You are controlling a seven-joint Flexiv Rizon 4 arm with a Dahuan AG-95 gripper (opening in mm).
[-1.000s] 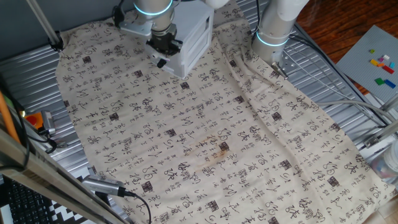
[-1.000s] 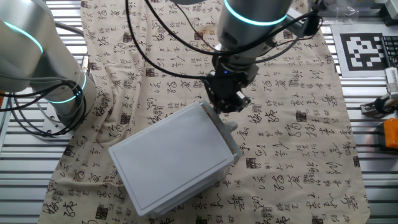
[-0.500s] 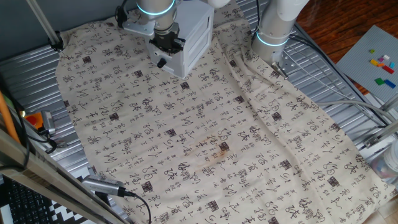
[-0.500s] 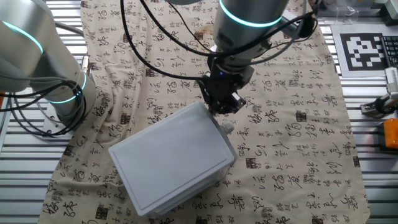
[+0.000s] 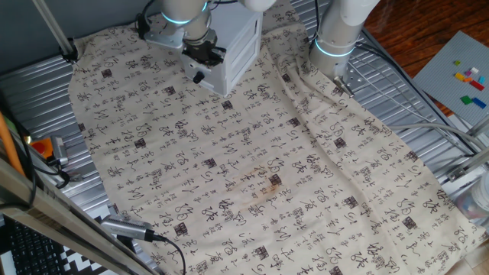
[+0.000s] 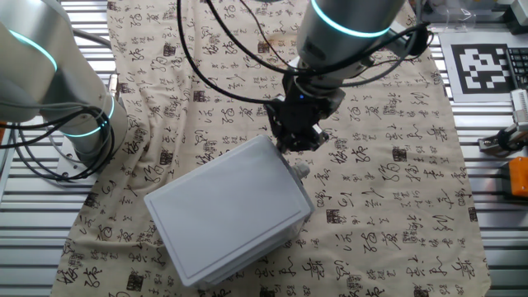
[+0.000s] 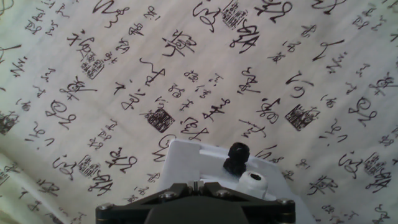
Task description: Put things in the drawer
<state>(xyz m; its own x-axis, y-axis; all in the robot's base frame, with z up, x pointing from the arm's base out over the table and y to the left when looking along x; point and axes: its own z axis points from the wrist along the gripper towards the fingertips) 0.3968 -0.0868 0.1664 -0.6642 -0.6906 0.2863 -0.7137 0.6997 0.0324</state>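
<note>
The white cabinet (image 5: pixel 237 38) stands at the far edge of the patterned cloth; it also shows in the other fixed view (image 6: pixel 227 214). Its drawer front (image 6: pixel 299 183) sits flush with the cabinet body, with the round white knob (image 7: pixel 253 183) sticking out. My gripper (image 5: pixel 200 64) hangs right at the drawer front, just above the knob (image 6: pixel 302 171), and its fingers are shut with nothing between them. In the hand view the gripper (image 7: pixel 194 185) sits over the cabinet's front edge (image 7: pixel 186 155). The wooden block is out of view.
A second arm (image 5: pixel 336 34) stands on the cloth beside the cabinet; it also shows in the other fixed view (image 6: pixel 58 74). A brownish stain (image 5: pixel 267 187) marks the cloth's middle. A grey plate with small coloured bricks (image 5: pixel 470 80) lies off to the right.
The drawer front has slid in a little, flush with the cabinet. My gripper has shifted slightly toward the cabinet and stayed shut.
</note>
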